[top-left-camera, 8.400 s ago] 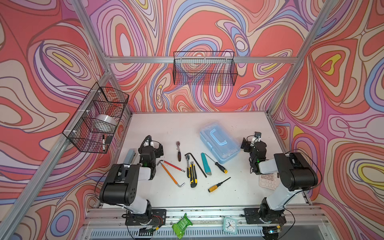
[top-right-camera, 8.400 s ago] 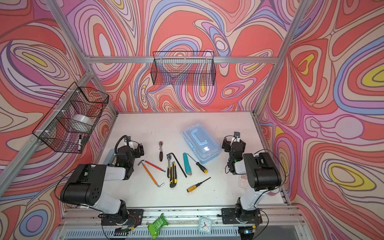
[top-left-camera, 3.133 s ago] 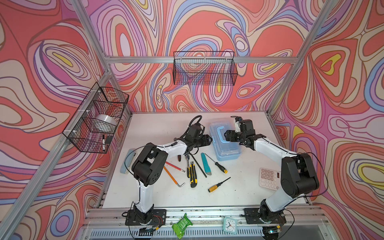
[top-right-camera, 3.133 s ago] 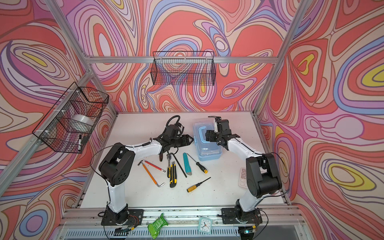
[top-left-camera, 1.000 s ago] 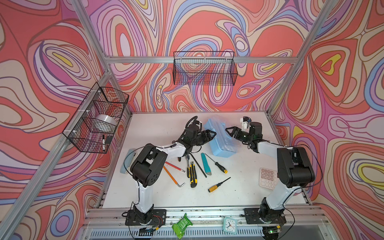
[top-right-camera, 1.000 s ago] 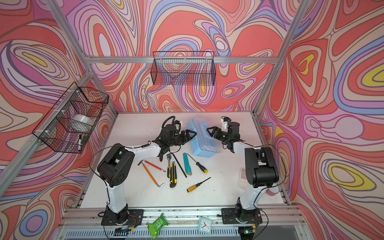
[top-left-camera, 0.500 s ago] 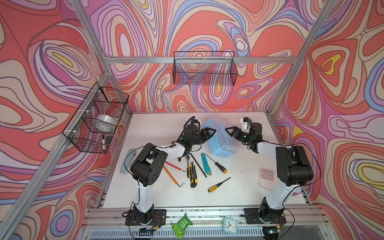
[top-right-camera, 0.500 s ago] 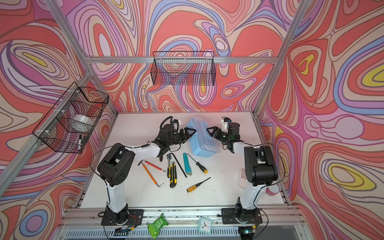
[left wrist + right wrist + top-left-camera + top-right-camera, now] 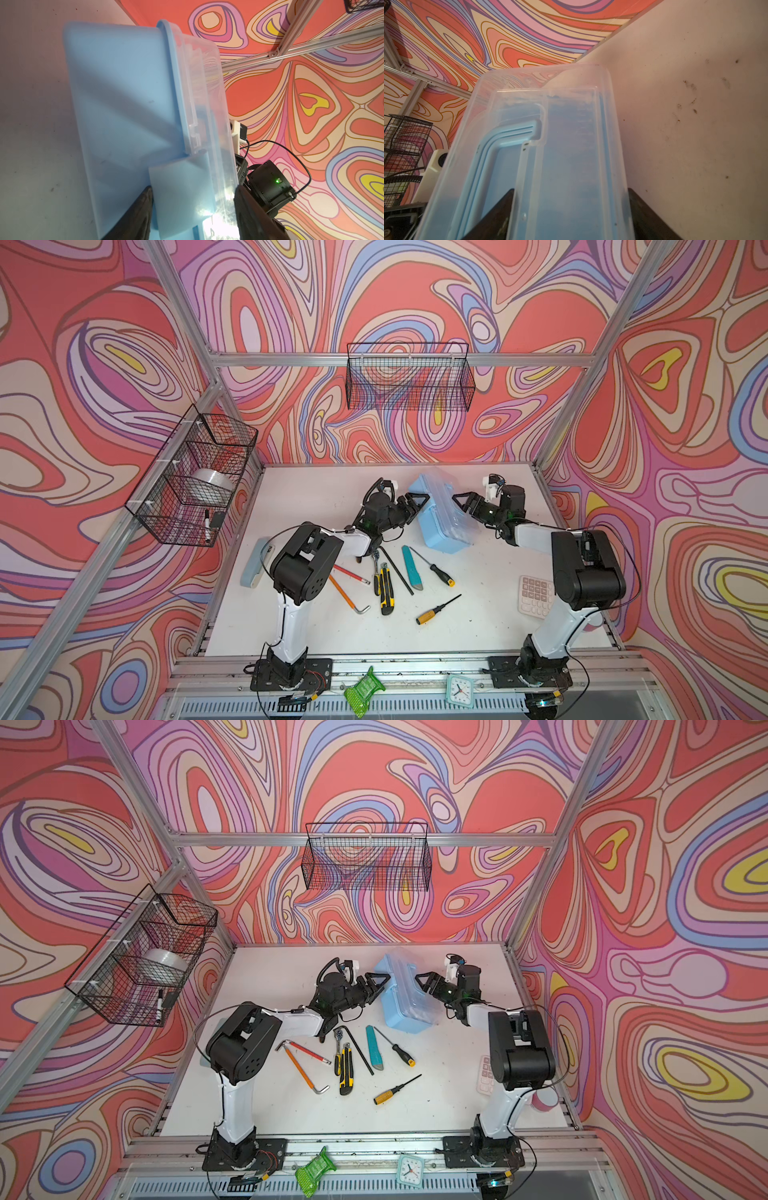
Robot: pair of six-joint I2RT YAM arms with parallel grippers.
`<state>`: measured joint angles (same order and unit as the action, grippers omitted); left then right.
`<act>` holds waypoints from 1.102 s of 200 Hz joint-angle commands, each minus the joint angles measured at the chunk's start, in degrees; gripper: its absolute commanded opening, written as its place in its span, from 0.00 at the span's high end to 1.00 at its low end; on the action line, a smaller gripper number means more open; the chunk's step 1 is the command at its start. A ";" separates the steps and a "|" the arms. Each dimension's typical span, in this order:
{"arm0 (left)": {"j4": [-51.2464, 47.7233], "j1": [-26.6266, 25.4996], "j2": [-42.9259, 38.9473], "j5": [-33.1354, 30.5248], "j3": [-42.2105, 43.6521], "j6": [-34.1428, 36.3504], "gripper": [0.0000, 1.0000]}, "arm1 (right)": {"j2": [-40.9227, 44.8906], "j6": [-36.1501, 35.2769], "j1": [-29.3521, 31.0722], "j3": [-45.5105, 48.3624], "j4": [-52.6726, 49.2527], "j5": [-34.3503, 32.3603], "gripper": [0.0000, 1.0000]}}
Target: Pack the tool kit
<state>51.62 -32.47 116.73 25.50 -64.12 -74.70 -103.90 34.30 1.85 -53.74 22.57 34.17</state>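
The tool kit (image 9: 442, 514), a light blue box with a clear lid, stands tilted on its long edge at the table's back middle in both top views (image 9: 405, 996). My left gripper (image 9: 415, 506) reaches it from the left. In the left wrist view its fingers (image 9: 145, 207) clasp the blue latch and lid rim of the kit (image 9: 124, 104). My right gripper (image 9: 461, 504) is closed on the kit, its tips against the clear lid (image 9: 560, 145) beside the blue handle. Loose tools lie in front: a screwdriver (image 9: 438, 609), a utility knife (image 9: 386, 591), a ratchet (image 9: 376, 560), a hex key (image 9: 347, 597).
A grey-blue stapler (image 9: 254, 562) lies at the left edge and a pink calculator (image 9: 534, 595) at the right, beside the right arm. Wire baskets hang on the left wall (image 9: 191, 477) and the back wall (image 9: 409, 377). A small clock (image 9: 459, 689) sits on the front rail.
The left gripper's jaws have narrowed onto the latch side of the box. The box has been tipped up onto its edge and the right gripper now holds still.
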 commanded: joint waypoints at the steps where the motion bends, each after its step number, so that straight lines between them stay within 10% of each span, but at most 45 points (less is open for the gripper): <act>1: 9.30 -1.85 2.48 4.07 -0.17 -4.74 0.44 | -4.89 -4.02 2.19 3.02 -12.42 -0.10 0.35; 220: 26.29 -1.81 3.57 1.46 2.20 -9.99 0.68 | -5.66 -4.40 2.18 1.54 -15.24 -0.24 0.38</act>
<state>65.63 -32.40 120.53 24.29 -60.40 -84.12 -104.81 34.54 1.63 -54.87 21.93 34.79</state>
